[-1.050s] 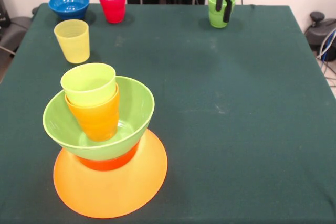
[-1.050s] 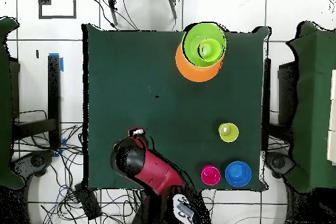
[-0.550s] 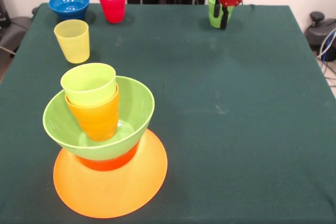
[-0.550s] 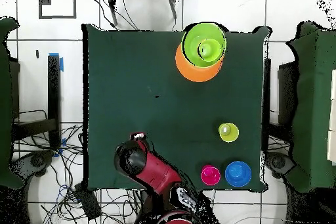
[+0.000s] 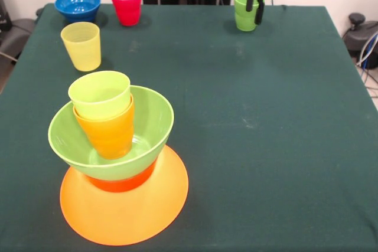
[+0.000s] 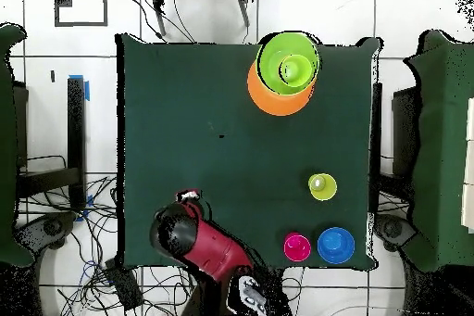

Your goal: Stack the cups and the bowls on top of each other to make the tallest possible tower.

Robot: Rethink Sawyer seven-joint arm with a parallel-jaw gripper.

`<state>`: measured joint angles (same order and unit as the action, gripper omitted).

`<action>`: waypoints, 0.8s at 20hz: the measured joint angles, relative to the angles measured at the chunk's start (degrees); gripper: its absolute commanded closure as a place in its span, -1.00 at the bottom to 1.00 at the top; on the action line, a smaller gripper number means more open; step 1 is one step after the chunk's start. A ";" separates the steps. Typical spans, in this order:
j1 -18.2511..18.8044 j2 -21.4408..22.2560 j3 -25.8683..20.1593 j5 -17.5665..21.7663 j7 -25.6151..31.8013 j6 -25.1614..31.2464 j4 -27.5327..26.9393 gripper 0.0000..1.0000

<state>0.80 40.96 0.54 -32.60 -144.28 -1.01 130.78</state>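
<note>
At near left of the tabletop (image 5: 248,146), front view: the tower (image 5: 115,163), partly built. Base, large orange plate (image 5: 136,210); on it a small orange-red bowl (image 5: 121,184), mostly hidden; then the lime green bowl (image 5: 150,122); inside that, an orange cup (image 5: 112,134) with a lime green cup (image 5: 99,94) nested in it. Loose stock, not yet stacked: yellow cup (image 5: 81,45), red cup (image 5: 126,4), blue bowl (image 5: 77,5), all toward the far left; darker green cup (image 5: 244,11) at far right. No purple bowl shows. Gripper (image 5: 255,5): dark jaws hang spread in front of the darker green cup, neither inside its rim; contact cannot be told. Judged roughly half done.
</note>
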 measured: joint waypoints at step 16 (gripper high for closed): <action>-1.43 6.39 1.64 0.01 0.00 4.13 2.66 -1.00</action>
<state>-0.63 47.35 2.18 -32.59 -144.28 3.12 133.44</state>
